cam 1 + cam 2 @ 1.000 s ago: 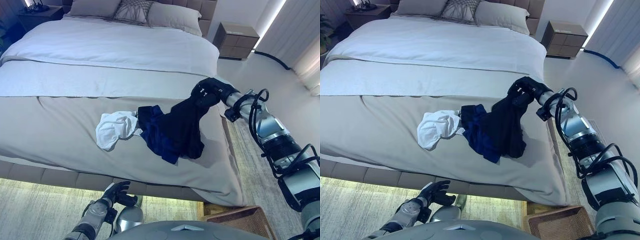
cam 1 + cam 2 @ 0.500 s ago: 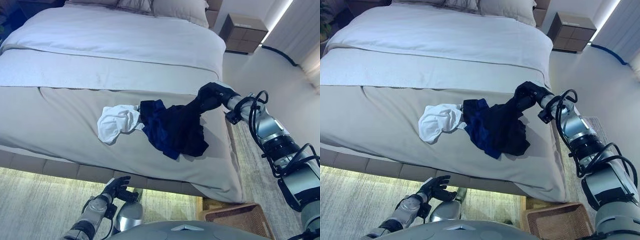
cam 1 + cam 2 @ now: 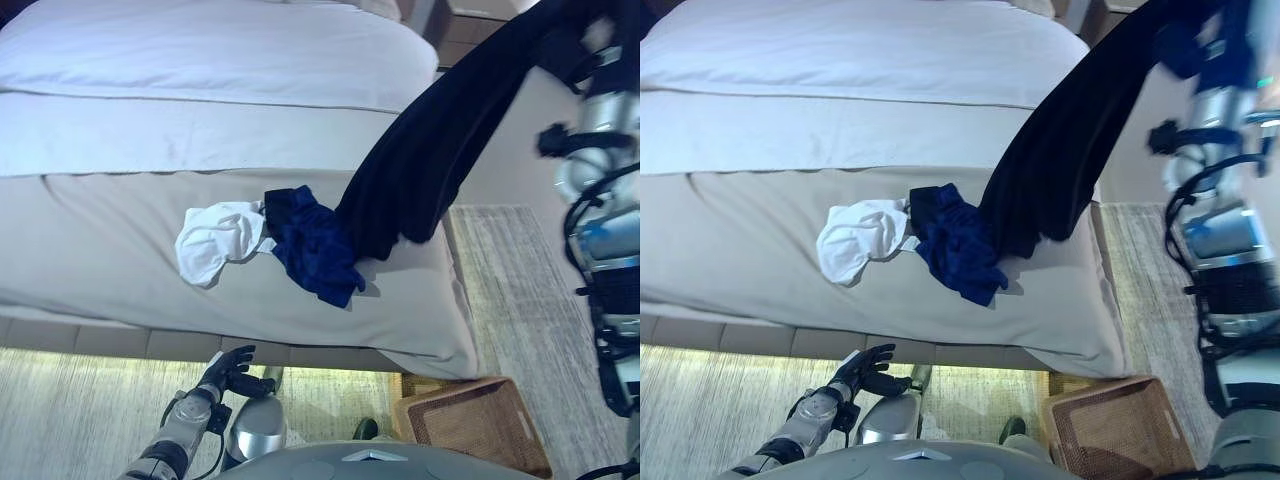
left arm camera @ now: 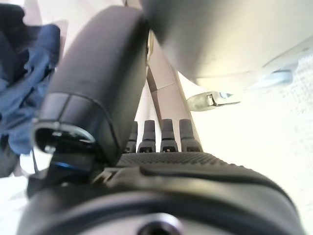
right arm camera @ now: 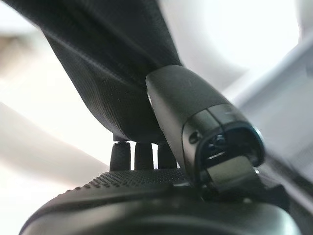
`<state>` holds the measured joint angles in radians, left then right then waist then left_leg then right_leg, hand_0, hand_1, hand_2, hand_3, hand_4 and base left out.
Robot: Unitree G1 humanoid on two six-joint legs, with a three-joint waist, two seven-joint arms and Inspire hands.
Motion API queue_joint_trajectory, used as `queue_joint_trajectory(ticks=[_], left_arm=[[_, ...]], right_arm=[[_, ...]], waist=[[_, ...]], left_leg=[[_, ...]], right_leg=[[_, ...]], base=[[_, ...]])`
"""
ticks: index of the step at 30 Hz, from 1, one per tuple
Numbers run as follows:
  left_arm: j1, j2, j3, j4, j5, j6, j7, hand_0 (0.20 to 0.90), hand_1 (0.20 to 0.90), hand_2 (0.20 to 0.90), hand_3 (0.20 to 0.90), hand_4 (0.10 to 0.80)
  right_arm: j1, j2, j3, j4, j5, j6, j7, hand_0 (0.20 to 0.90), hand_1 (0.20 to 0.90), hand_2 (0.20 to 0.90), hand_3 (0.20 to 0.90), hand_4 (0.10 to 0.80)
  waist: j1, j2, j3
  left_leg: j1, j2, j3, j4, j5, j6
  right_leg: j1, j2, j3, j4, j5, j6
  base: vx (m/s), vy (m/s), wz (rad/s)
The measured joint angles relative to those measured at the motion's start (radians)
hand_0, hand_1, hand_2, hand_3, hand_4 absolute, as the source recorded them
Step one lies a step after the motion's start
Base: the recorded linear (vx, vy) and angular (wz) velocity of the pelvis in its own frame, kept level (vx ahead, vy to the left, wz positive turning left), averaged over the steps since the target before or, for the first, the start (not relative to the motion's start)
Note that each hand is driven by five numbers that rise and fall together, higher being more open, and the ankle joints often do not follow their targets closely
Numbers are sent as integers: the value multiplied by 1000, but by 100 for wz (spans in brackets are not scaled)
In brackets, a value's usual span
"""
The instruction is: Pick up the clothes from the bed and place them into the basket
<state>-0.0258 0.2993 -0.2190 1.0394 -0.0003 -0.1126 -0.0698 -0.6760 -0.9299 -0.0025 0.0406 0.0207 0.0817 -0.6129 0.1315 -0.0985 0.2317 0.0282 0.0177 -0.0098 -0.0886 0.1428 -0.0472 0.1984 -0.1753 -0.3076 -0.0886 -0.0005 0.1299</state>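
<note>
A long black garment [image 3: 440,140] hangs stretched from the bed's right side up to the top right corner of the eye views. My right hand [image 5: 195,122] is shut on its upper end, thumb and fingers pinching the cloth; its lower end still rests on the bed. A crumpled blue garment [image 3: 310,240] and a white one [image 3: 215,240] lie side by side on the beige cover. The wicker basket [image 3: 480,430] stands on the floor at the lower right. My left hand [image 3: 228,368] hangs low in front of the bed base, fingers relaxed and holding nothing.
The bed [image 3: 120,290] fills most of the view, its right corner [image 3: 455,355] overhanging just above the basket. A pale rug [image 3: 520,280] covers the floor to the right of the bed.
My right hand has risen up and to the right, pulling the black garment off the pile into a long hanging strip. The camera has tilted down, showing more of the basket.
</note>
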Motion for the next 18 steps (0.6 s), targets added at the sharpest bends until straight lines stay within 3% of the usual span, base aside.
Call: queue_joint_trajectory(ticks=[3,8,14,18], left_arm=[[21,18,-3,5,1,2,-4,900,900,900,900,800],[34,44,-48,9,4,41,-6,900,900,900,900,800],[32,27,-99,3,8,58,-29,900,900,900,900,800],[9,26,-100,-1,8,66,-42,900,900,900,900,800]], right_arm=[[4,-37,-80,-3,22,-6,-85,300,300,300,200,100],[95,-66,-169,-6,35,-11,-129,300,300,300,200,100],[230,-81,-203,-10,37,-14,-105,300,300,300,200,100],[330,-81,-212,-15,64,-21,-6,300,300,300,200,100]], waist=[[-68,-5,-7],[-185,-4,-42],[-270,27,-84],[-301,36,-91]], left_leg=[[42,11,67,0,-25,-4],[72,37,160,-2,-48,-7],[106,45,233,-5,-71,-10],[105,53,270,-6,-72,-10]], right_leg=[[0,0,63,4,0,0],[-35,17,171,3,11,-6],[-52,22,249,3,22,-1],[-73,28,282,3,35,1]], base=[[38,-19,-63],[15,-30,-65],[3,-34,-41],[-26,-69,-29]])
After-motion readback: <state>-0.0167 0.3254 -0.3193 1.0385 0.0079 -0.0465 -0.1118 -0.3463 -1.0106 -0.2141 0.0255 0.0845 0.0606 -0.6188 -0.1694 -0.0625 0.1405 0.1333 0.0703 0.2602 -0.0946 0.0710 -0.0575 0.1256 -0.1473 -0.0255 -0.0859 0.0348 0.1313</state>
